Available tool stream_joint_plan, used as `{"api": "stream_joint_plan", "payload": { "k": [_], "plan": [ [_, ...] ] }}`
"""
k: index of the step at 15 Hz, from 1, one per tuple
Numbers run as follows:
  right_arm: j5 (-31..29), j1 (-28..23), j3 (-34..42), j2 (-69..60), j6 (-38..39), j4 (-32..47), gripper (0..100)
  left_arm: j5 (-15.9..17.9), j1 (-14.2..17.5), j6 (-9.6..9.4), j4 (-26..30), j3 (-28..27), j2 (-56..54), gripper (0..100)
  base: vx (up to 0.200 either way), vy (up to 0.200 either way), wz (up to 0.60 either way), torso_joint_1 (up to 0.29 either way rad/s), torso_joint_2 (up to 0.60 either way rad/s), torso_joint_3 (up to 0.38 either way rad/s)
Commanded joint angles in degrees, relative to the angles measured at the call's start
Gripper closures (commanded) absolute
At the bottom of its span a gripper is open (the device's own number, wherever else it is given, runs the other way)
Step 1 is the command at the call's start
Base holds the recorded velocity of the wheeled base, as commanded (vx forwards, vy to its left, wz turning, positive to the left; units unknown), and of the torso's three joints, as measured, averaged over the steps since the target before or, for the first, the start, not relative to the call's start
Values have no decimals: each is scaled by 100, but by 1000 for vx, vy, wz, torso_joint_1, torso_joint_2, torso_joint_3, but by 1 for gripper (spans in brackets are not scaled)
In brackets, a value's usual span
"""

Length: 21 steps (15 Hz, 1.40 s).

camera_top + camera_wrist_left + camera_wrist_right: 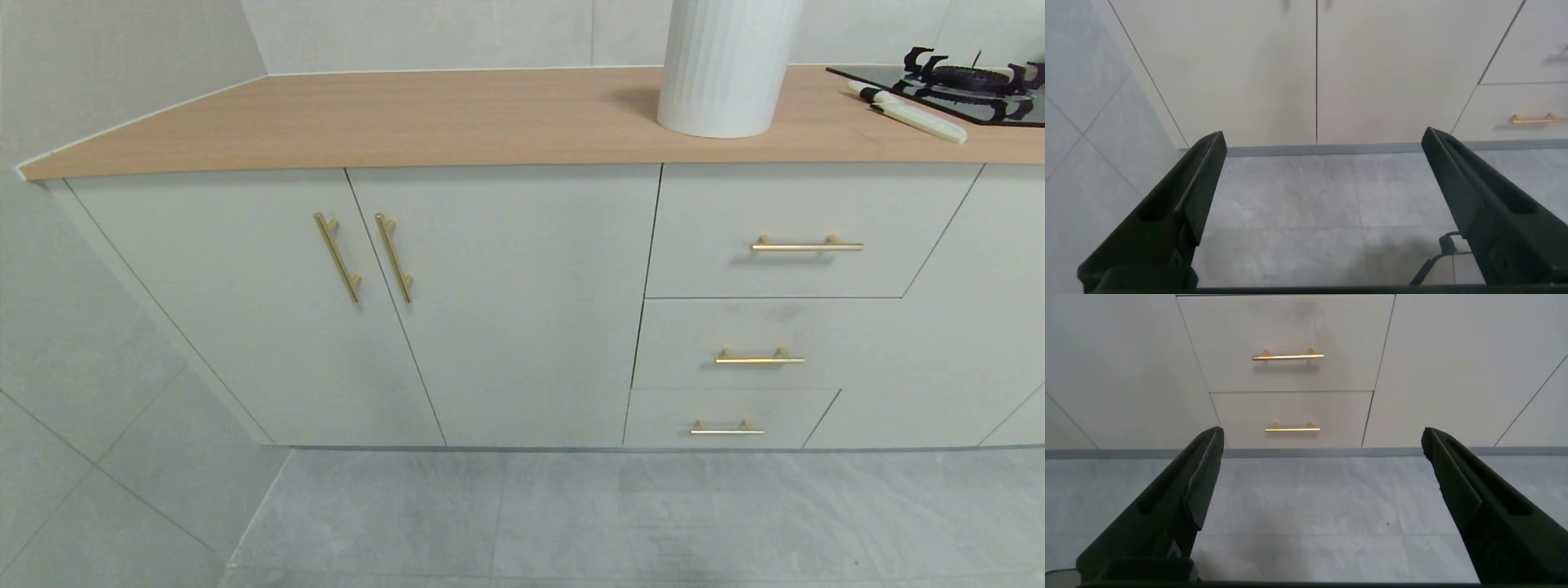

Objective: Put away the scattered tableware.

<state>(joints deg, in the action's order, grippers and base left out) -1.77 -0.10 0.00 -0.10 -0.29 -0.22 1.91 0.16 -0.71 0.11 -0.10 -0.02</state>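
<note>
A long white utensil [908,113] with a dark end lies on the wooden countertop [408,114] at the far right, beside the black hob [971,90]. A tall white ribbed container [722,65] stands on the counter left of it. My left gripper [1323,137] hangs open low over the floor, facing the foot of the double cabinet doors [1316,73], with nothing between its fingers. My right gripper [1323,434] is open too, low before the two lower drawers, whose gold handles [1288,356] show ahead of it.
Under the counter are two doors with gold handles [363,257] on the left and three drawers [807,245] stacked on the right, all closed. Grey tiled floor [571,514] lies in front. A tiled wall closes off the left side.
</note>
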Motion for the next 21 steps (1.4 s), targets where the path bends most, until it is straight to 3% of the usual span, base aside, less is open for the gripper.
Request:
{"api": "stream_joint_plan", "payload": {
  "k": [1,10,21],
  "plan": [
    [1,1,0,10,3,4,0,2,2,0,-2,1,2,0,0,0,0,0,0,0],
    [1,1,0,19,-6,4,0,2,2,-17,-2,1,2,0,0,0,0,0,0,0],
    [1,1,0,19,-6,4,0,2,2,-8,-2,1,2,0,200,0,0,2,0,2]
  ]
}}
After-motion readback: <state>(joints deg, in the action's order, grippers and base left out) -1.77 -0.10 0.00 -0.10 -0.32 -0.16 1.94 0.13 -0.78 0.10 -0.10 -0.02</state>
